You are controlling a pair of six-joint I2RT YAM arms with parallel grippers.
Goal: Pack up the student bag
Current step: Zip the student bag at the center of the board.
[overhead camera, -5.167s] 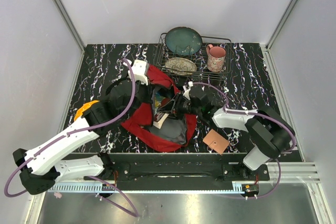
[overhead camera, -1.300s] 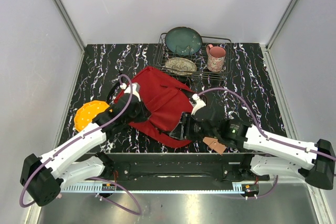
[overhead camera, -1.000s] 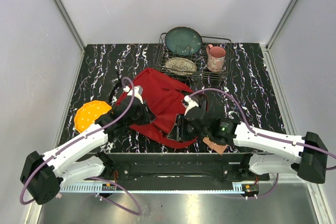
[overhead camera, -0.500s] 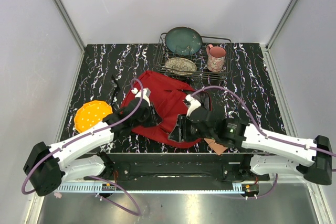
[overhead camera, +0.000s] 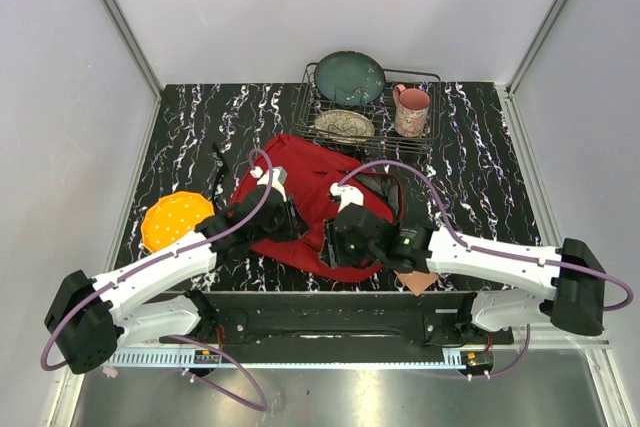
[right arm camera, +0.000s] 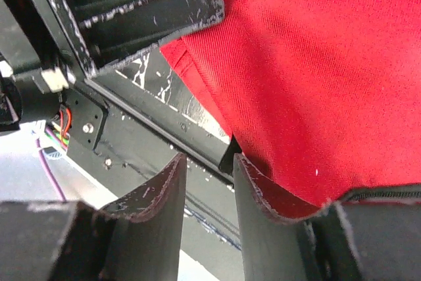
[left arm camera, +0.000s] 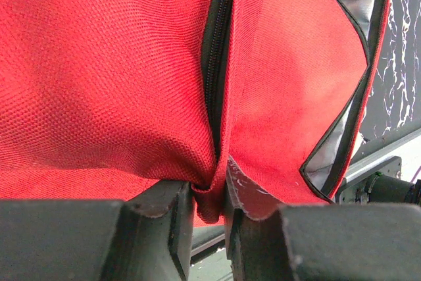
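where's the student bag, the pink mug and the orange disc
student bag (overhead camera: 300, 162), top view, on its red upper panel
pink mug (overhead camera: 411, 113), top view, on its outer wall
orange disc (overhead camera: 172, 219), top view, on its middle

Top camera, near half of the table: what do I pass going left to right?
Left to right: orange disc → bag → tan card.
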